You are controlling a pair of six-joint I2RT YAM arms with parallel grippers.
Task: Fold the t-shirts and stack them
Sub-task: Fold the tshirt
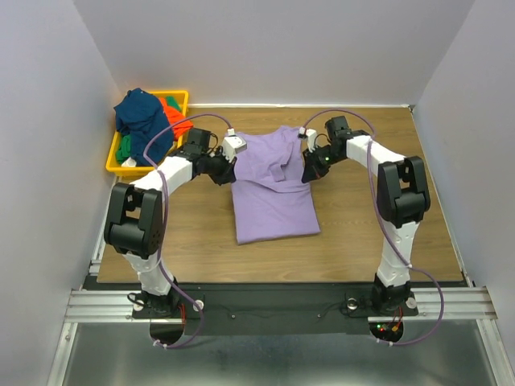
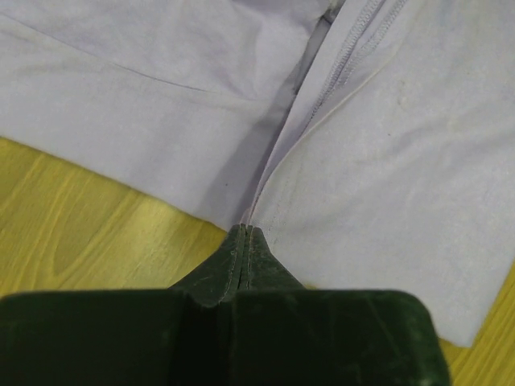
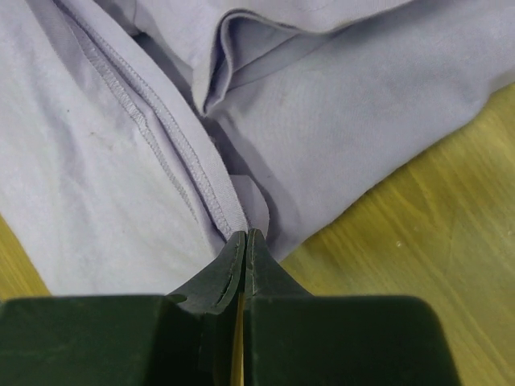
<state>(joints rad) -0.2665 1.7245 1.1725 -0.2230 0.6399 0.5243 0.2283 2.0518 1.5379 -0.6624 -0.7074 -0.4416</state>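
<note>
The left wrist view is closest. The dark green fingers of the left claw [image 2: 245, 235] are pressed together. They pinch a fold of the purple shirt [image 2: 386, 161] right at their tips. The right wrist view shows much the same. The right claw [image 3: 245, 237] is squeezed tight on a stitched hem of that shirt. Up close the cloth looks soft and a bit fuzzy, with double rows of stitches and a few tiny dark specks. The table [image 2: 72, 241] is wood with wavy grain lines. Only small bits of the shirt fit in these two views.

The top view shows the whole shirt. It lies flat in the middle of the table, with its bottom edge folded up between the claws and a flap of cloth folded in over the chest. The claws hold it at its left and right sides, up near the sleeves. From up here the fingertips are too small to make out.

Farther back, in the left corner, sits a yellow bin [image 1: 113, 166] with a heap inside. The navy shirt [image 1: 141, 117] is on top. The orange-red shirt [image 1: 170, 108] and the green shirt [image 1: 123, 150] peek out, mostly hidden.
</note>
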